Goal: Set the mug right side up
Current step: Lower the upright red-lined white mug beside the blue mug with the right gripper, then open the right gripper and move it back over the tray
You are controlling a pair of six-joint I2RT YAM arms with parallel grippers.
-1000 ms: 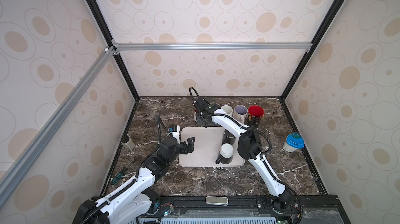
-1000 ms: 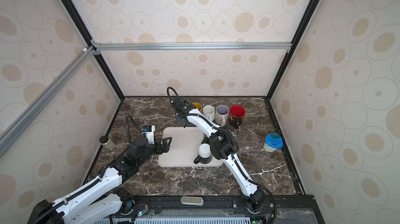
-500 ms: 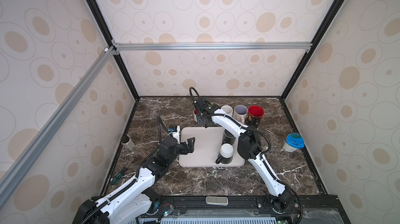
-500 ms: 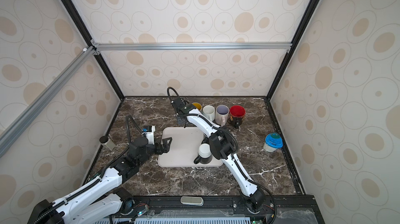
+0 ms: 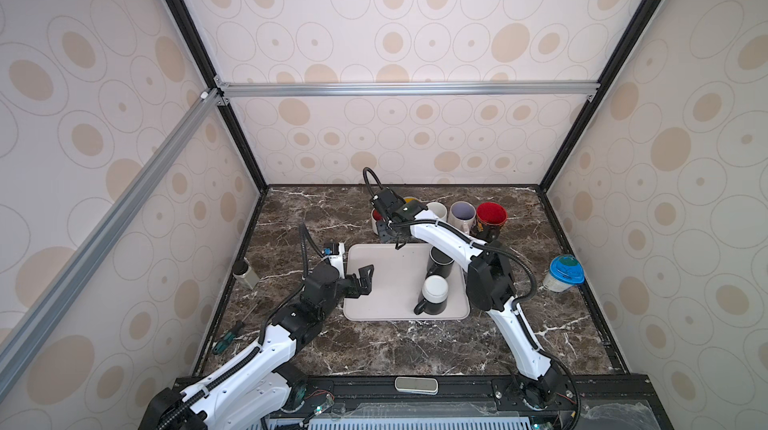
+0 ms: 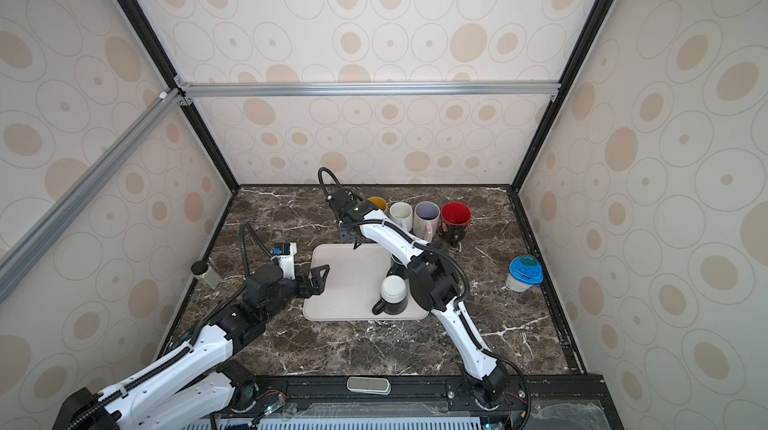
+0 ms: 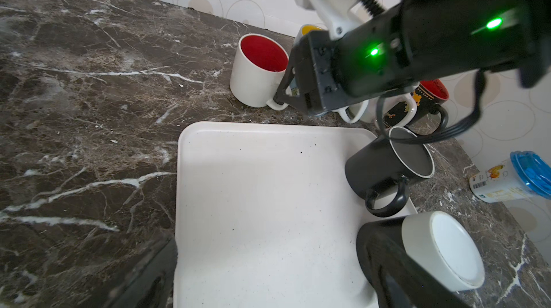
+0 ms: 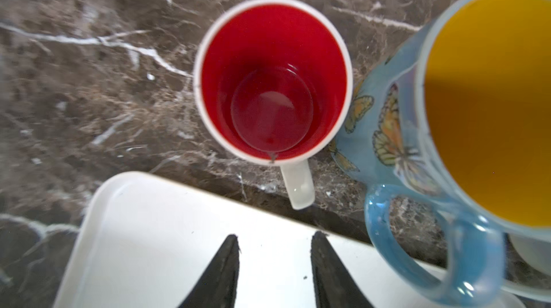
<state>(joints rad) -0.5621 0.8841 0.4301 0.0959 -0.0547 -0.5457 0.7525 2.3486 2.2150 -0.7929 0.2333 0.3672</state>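
Where your right gripper hangs: jaws parted, empty, at the far edge of the flat white plastic tray.
Red-lined white ceramic mug: upright just beyond that edge.
Left gripper: spread, empty, over the tray.
Black white-based mug: inverted on the tray, likely yet to turn.

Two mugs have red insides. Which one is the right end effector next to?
The white mug at the row's left end, beside the butterfly mug; the other red-lined mug is dark outside, at the right end.
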